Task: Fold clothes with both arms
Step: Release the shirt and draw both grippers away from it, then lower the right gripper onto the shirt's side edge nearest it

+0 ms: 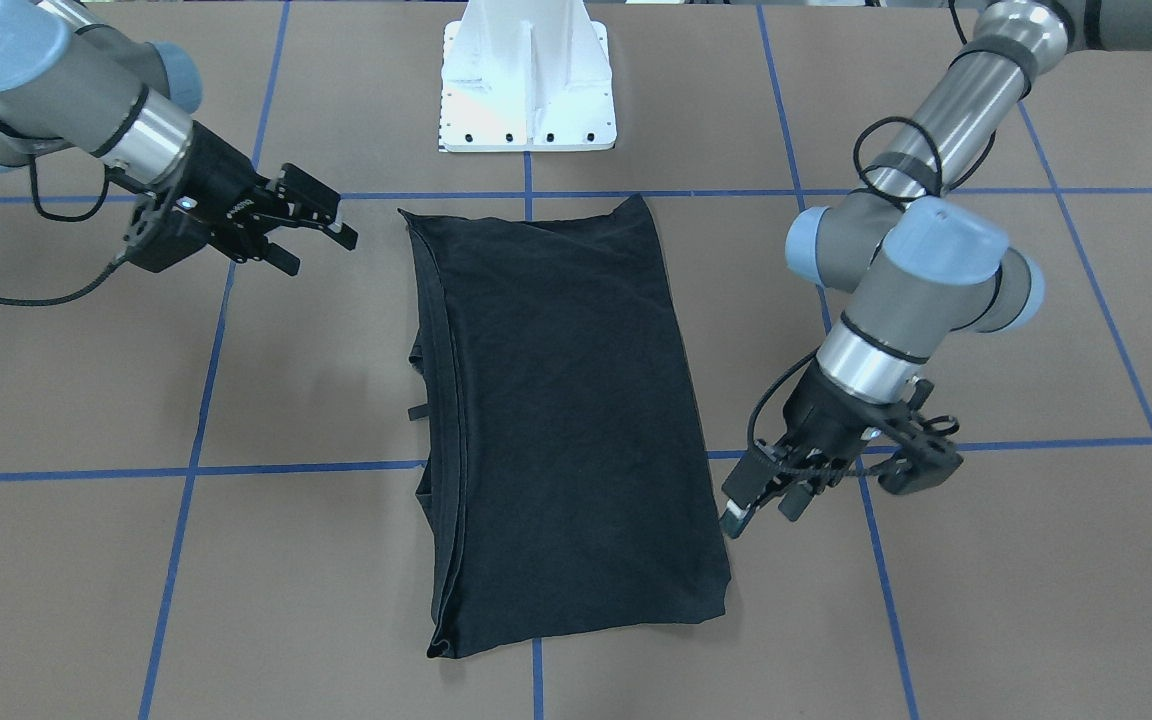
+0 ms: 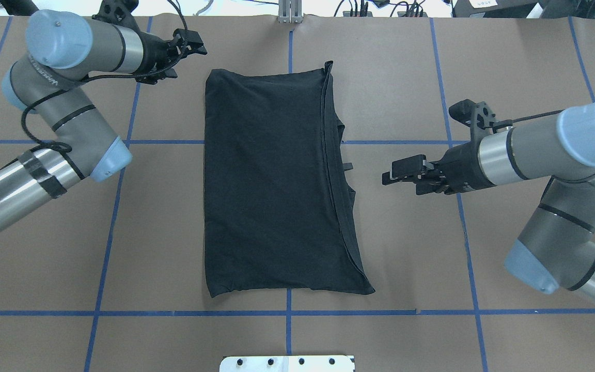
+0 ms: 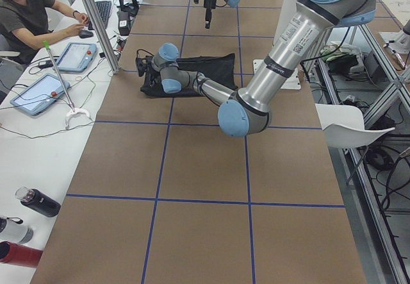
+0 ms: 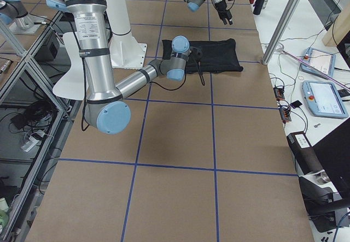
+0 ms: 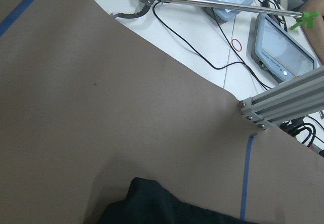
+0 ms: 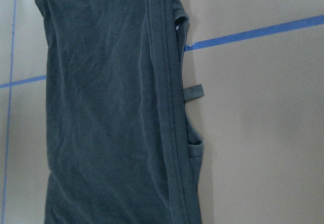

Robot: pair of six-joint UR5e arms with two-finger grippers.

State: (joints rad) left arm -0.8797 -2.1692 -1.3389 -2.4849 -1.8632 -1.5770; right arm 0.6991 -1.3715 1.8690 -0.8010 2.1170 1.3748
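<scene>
The black T-shirt (image 1: pixel 566 420) lies flat on the brown table, folded lengthwise into a long rectangle (image 2: pixel 271 181), with layered edges along one long side; its logo is hidden. My left gripper (image 2: pixel 197 44) is open and empty, just off the shirt's far corner (image 1: pixel 761 515). My right gripper (image 2: pixel 401 183) is open and empty, apart from the shirt's layered side (image 1: pixel 324 253). The left wrist view shows only a shirt corner (image 5: pixel 162 209). The right wrist view shows the layered edge (image 6: pixel 167 107).
The white base plate (image 1: pixel 528 100) stands near the shirt's near end. Blue tape lines (image 2: pixel 287 312) grid the table. An aluminium post (image 5: pixel 283 102) and a side table with tablets (image 3: pixel 38 91) and an operator (image 3: pixel 25 15) lie beyond the far edge.
</scene>
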